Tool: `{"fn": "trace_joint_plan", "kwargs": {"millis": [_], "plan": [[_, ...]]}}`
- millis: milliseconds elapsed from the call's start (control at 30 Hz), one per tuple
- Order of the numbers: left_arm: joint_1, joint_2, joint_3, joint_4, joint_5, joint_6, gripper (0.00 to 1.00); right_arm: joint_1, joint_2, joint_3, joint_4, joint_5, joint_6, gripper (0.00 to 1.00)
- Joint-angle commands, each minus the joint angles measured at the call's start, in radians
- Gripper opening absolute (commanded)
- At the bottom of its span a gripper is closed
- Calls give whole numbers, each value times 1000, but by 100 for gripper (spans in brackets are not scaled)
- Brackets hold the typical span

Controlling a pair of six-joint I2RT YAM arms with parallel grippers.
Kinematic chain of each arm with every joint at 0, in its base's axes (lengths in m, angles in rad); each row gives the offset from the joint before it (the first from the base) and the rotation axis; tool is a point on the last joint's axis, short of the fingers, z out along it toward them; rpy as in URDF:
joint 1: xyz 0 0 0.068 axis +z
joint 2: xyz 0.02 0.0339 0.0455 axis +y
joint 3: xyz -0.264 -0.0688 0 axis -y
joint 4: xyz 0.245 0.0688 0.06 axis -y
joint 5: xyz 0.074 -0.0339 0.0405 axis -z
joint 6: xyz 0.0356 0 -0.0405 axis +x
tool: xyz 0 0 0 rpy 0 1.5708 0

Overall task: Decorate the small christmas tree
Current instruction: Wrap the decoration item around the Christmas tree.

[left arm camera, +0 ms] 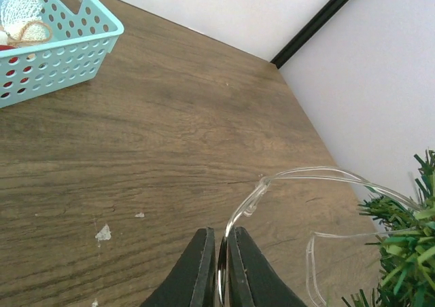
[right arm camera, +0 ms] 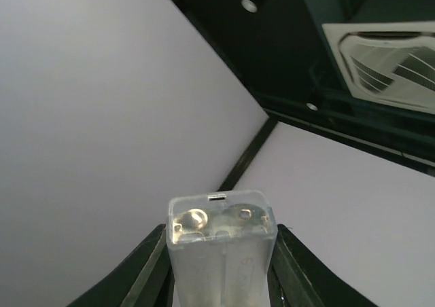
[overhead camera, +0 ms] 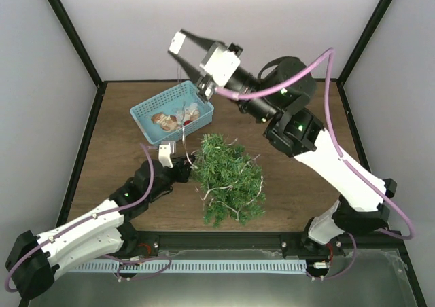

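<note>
Left gripper [left arm camera: 219, 236] fingers pressed together, pinching a clear wire [left arm camera: 306, 174] low over the table, just left of the small christmas tree [overhead camera: 228, 178], which sits mid-table, right of centre. Right gripper [overhead camera: 189, 43] clamps a clear battery box [right arm camera: 221, 242] high over the far side, above the blue basket [overhead camera: 144, 125]. Step looks like stringing lights. The next move likely needs the wire laid into the branches, with slack given from the right.

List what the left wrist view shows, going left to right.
In order: basket → left pincer, shut on a clear wire → tree.
</note>
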Motion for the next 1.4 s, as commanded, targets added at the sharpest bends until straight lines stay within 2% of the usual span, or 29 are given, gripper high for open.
{"fn": "trace_joint_plan", "kwargs": {"millis": [0, 167, 300, 433, 600, 700, 867, 1000, 1133, 1267, 1367], "plan": [[3, -1, 4, 6, -27, -5, 10, -134, 56, 82, 66, -22, 151, 20], [3, -27, 24, -55, -73, 2, 23, -310, 105, 82, 31, -20, 303, 20], [4, -104, 66, -158, -130, -2, 50, -432, 123, 30, -20, -45, 374, 20], [4, -161, 99, -224, -158, 8, 56, -558, 128, -68, -16, -139, 439, 20], [4, -225, 128, -308, -164, 29, 57, -647, 149, -167, 76, -378, 505, 20], [3, -254, 143, -346, -164, 63, 57, -650, 190, -163, 99, -423, 527, 20], [4, -342, 139, -297, 28, 247, 53, -653, 249, -135, 113, -425, 559, 19], [3, -456, 155, -326, 149, 391, 45, -653, 267, -128, 134, -444, 585, 19], [4, -546, 145, -350, 315, 559, 45, -653, 272, -119, 148, -452, 592, 19], [2, -531, 88, -313, 480, 708, 43, -653, 275, -114, 152, -459, 598, 18], [2, -479, 89, -322, 469, 784, 43, -652, 271, -110, 150, -463, 597, 18]]}}
